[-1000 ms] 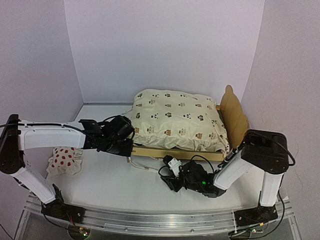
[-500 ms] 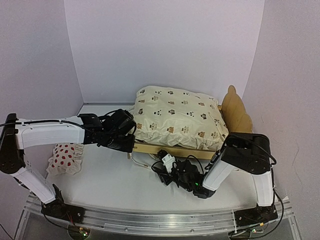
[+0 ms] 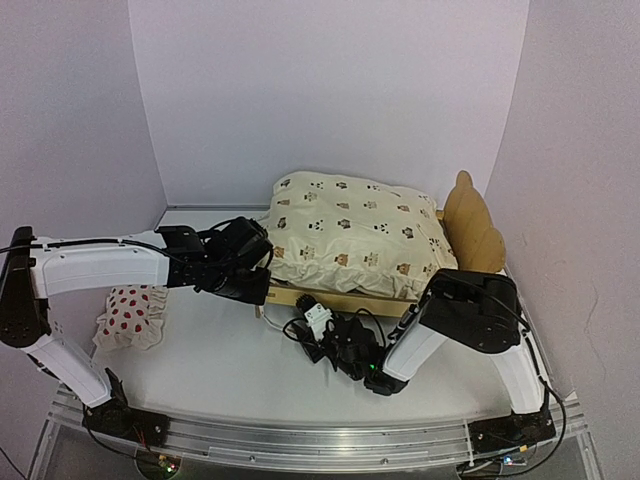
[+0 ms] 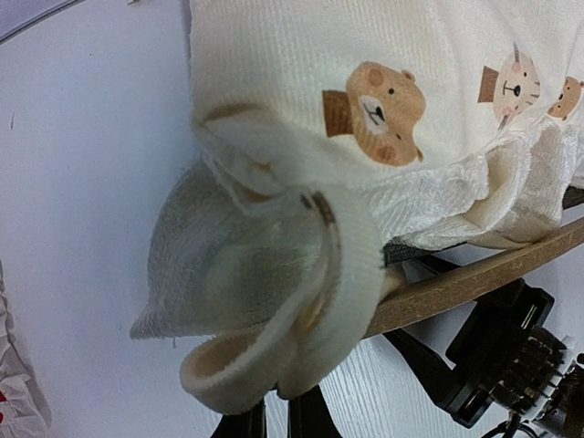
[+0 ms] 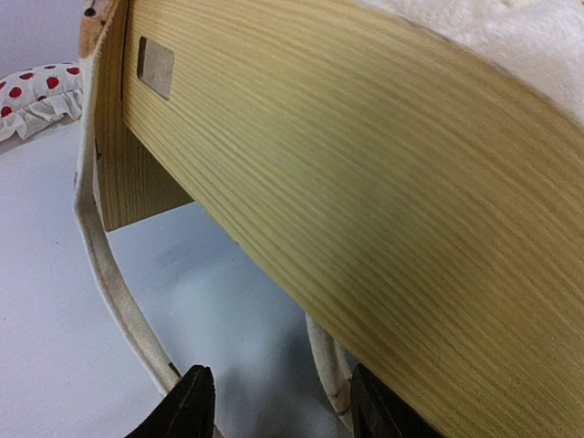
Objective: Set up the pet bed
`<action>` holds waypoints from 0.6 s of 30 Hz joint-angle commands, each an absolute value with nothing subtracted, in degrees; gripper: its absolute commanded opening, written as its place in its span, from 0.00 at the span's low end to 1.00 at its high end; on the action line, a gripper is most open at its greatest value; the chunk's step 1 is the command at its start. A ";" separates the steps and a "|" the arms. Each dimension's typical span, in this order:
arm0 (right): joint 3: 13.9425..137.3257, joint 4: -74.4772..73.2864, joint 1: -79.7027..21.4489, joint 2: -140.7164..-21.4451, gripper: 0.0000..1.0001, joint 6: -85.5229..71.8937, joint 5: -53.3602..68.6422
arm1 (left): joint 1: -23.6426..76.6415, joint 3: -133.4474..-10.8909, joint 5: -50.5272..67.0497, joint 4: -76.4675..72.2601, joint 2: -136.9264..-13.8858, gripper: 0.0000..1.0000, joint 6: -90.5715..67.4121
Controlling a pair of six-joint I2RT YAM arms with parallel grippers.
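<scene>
Pet bed [image 3: 470,230] holds cushion [image 3: 350,235]; left claw [image 4: 276,422] pinches its strap [image 4: 342,265], right claw [image 5: 278,406] spread.

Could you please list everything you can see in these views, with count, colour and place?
pet bed: one, light plywood, far right part of the table, headboard at the right.
cushion: one, cream with small bear faces, lying on the pet bed.
cushion tie: at least one, cream, hanging at the cushion's near-left corner.
pillow: one, white with red spots, on the table at the left.
table: one, white, under everything.
left gripper: one, black, at the cushion's near-left corner, apparently shut on the cushion tie.
right gripper: one, black, open, low beside the bed's near side rail.
</scene>
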State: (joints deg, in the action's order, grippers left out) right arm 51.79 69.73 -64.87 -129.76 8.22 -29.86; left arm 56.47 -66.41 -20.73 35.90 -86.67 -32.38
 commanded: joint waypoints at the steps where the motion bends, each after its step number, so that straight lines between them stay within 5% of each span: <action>1: 55.98 72.24 -65.56 -132.09 0.52 12.25 -35.11 | 57.47 -71.82 -19.70 30.60 -84.81 0.00 -29.88; 11: 62.22 72.32 -66.70 -135.32 0.45 19.55 -44.72 | 57.81 -72.42 -19.34 30.95 -84.99 0.00 -29.85; 18: 64.61 72.33 -66.96 -136.70 0.20 23.53 -48.20 | 57.92 -72.10 -19.57 31.05 -84.82 0.00 -30.06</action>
